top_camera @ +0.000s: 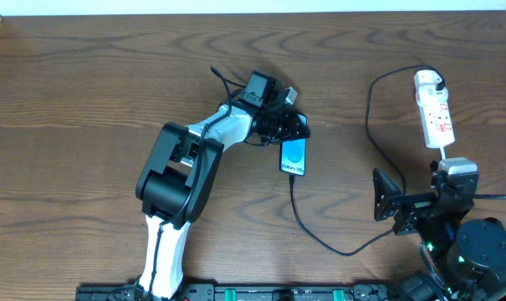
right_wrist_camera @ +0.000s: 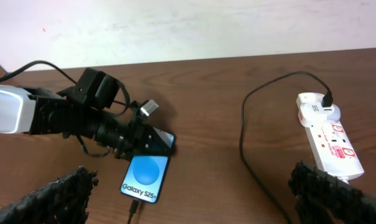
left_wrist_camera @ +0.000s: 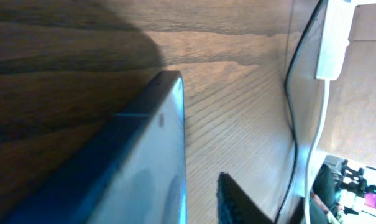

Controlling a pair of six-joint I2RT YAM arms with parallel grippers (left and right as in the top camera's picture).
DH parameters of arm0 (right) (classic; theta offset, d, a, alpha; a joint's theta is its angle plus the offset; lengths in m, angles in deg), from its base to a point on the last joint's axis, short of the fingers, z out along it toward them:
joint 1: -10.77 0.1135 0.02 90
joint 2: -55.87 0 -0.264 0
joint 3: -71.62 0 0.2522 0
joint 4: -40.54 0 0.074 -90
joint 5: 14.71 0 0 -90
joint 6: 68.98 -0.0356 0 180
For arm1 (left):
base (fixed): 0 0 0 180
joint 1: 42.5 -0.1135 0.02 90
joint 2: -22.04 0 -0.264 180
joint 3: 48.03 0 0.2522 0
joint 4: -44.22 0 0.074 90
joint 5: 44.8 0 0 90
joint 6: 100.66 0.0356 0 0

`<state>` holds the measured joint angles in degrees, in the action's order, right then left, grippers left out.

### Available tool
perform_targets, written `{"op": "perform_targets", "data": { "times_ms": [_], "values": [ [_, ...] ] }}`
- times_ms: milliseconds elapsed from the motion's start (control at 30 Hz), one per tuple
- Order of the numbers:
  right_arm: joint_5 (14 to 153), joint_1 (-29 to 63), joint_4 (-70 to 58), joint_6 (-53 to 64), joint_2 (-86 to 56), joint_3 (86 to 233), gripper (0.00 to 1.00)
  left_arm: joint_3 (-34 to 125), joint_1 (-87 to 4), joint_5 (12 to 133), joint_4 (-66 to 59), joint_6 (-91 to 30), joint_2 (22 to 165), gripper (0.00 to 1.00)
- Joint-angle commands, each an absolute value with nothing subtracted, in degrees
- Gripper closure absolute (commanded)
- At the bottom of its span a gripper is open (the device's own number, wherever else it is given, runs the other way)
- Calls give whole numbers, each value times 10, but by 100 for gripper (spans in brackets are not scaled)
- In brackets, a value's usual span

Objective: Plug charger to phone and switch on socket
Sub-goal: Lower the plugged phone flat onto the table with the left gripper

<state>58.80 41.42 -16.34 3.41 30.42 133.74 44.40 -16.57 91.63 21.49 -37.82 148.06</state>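
The phone (top_camera: pixel 293 156) lies flat on the table with its blue screen up, and it also shows in the right wrist view (right_wrist_camera: pixel 145 177). The charger cable (top_camera: pixel 319 241) has its plug tip in the phone's near end (right_wrist_camera: pixel 135 208). It runs round to the black adapter (top_camera: pixel 434 84), which sits in the white socket (top_camera: pixel 437 113). My left gripper (top_camera: pixel 292 125) straddles the phone's far end. In the left wrist view a gap shows between one finger (left_wrist_camera: pixel 234 202) and the phone's edge (left_wrist_camera: pixel 169 155). My right gripper (right_wrist_camera: pixel 194 205) is open and empty, near the table's front right.
The socket's thick white cord (top_camera: pixel 444 150) runs toward my right arm's base (top_camera: pixel 474 251). The black cable loops over the wood between the phone and the socket (right_wrist_camera: pixel 247 143). The table's far edge meets a pale wall (right_wrist_camera: pixel 206 37).
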Motion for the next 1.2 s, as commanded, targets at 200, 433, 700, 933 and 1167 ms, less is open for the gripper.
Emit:
{"op": "perform_targets", "data": {
  "times_ms": [200, 433, 700, 933, 1167],
  "values": [
    [583, 411, -179, 21, 304, 1342, 1, 445, -167, 835, 176, -372, 1483, 37],
    [583, 411, -181, 11, 304, 1342, 1, 445, -167, 736, 130, -372, 1483, 25],
    [583, 411, -187, 11, 304, 1342, 1, 445, -167, 710, 108, -372, 1483, 24],
    [583, 411, -195, -3, 304, 1342, 1, 445, -167, 710, 103, -372, 1483, 24],
    [583, 411, -198, -5, 304, 1342, 1, 445, -167, 710, 101, -372, 1483, 24]
  ]
}}
